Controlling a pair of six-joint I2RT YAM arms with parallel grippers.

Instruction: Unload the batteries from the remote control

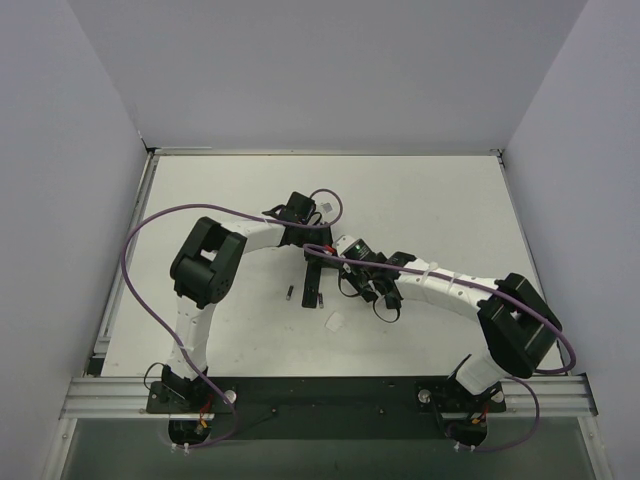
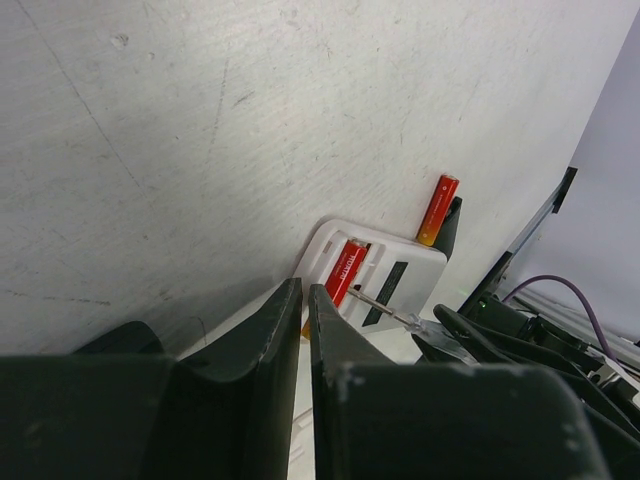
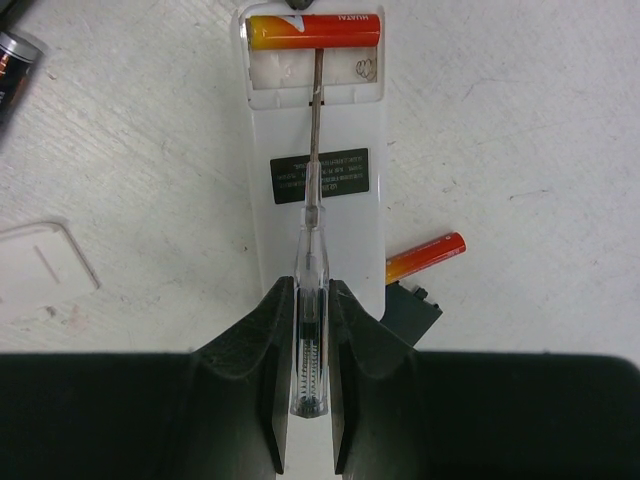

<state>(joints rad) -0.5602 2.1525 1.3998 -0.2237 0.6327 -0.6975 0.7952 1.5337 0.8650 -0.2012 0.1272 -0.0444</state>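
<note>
White bench [image 3: 520, 120] underneath. Right end effector [image 3: 310, 290] clamps a screwdriver [image 3: 308, 230], tip at 12 o'clock against the battery [image 3: 315, 32] seated in the remote [image 3: 345, 120], likely to lever it out. Loose battery [image 3: 425, 256] lies at 4 o'clock. Left end effector [image 2: 304, 290], nearly together, perhaps steadies the remote; grip unclear.

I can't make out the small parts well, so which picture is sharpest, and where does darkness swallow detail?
Right wrist view: sharpest, with the red-and-orange cylindrical battery, white plastic remote control and clear-handled screwdriver crisp under even light. Left wrist view: the black left gripper, close to the lens, is nearly featureless dark. Top view: evenly lit, soft shadows, small parts tiny.
</note>
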